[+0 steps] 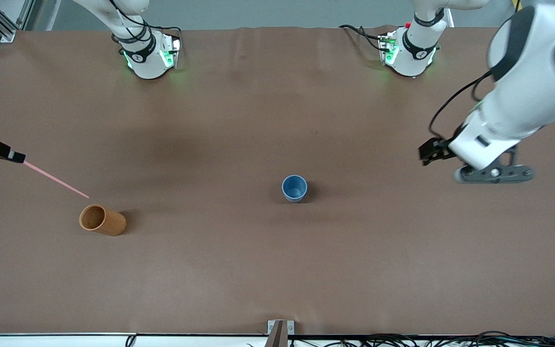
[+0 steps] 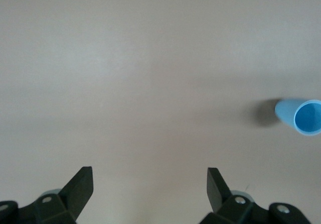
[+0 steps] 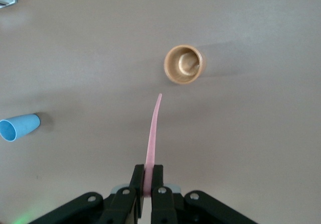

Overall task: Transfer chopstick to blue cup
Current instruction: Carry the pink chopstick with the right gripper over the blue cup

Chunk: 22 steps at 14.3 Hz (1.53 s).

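we found the right claw (image 3: pixel 145 184) pinching the chopstick (image 1: pixel 56 179) by one end, up in the air over the right arm's end of the counter (image 1: pixel 277 270), beside the orange-brown cup (image 1: pixel 102 220). the stick's long axis ran from the claw toward the middle of the counter, its free tip slanting down. the blue cup (image 1: pixel 294 188) stood upright mid-counter, well apart from that tip, off to the side of the stick's heading. the left claw (image 2: pixel 149 181) waited spread and empty over the left arm's end. we judged the right arm must carry the stick across.
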### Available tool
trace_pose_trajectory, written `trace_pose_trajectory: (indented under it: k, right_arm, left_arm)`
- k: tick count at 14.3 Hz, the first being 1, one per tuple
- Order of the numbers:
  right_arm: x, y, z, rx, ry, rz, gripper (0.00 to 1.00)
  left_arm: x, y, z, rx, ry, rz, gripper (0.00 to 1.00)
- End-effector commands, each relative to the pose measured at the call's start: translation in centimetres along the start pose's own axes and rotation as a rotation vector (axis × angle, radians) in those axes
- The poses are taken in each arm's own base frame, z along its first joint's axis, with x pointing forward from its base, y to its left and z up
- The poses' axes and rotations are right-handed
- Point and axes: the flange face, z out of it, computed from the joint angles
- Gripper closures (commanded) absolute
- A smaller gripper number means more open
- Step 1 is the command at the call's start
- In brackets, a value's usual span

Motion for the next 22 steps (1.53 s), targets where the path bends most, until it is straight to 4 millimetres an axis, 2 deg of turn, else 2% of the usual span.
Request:
trace_pose_trajectory:
  k: [1,3,4,5,7,9,10,12,16,20,22]
  right_arm:
    - [-2.1,-11.6,-0.4,-0.161,0.025,0.051,0.98]
    - [-4.3,-18.9,1.2,-0.189,0.039,0.101,0.98]
    - [-5.9,-23.1,2.3,-0.190,0.050,0.133,0.98]
    - [-7.5,-26.6,3.2,-0.190,0.055,0.156,0.98]
    - [-11.3,-34.3,3.6,-0.146,0.123,0.151,0.97]
    - [-13.1,-39.9,6.8,-0.099,0.165,0.186,0.96]
    - [-14.1,-43.2,9.3,-0.072,0.180,0.189,0.96]
    - [-15.6,-48.0,13.8,-0.021,0.203,0.188,0.97]
    - [-17.5,-53.2,20.8,-0.023,0.279,0.117,0.97]
    - [-19.3,-55.1,25.4,-0.096,0.304,0.056,0.97]
    - [-19.8,-55.4,26.5,-0.113,0.314,0.036,0.97]
  left_arm:
    - [-2.7,-3.3,-3.2,-0.027,0.011,0.052,0.00]
    - [-4.8,-4.0,-5.1,-0.023,0.036,0.060,0.00]
    - [-5.4,-4.2,-5.3,-0.022,0.039,0.059,0.00]
    - [-5.2,-4.4,-5.3,-0.021,0.039,0.056,0.00]
    - [-4.4,-4.0,-5.9,-0.013,0.056,0.050,0.00]
    - [-4.0,-4.4,-6.6,-0.013,0.070,0.053,0.00]
    - [-4.0,-4.5,-6.7,-0.013,0.074,0.058,0.00]
    - [-4.0,-4.3,-6.7,-0.022,0.073,0.050,0.00]
    - [-4.2,-4.9,-6.9,-0.028,0.074,0.041,0.00]
    - [-4.2,-5.0,-6.5,-0.012,0.068,0.037,0.00]
    - [-4.2,-5.0,-6.5,-0.017,0.067,0.032,0.00]
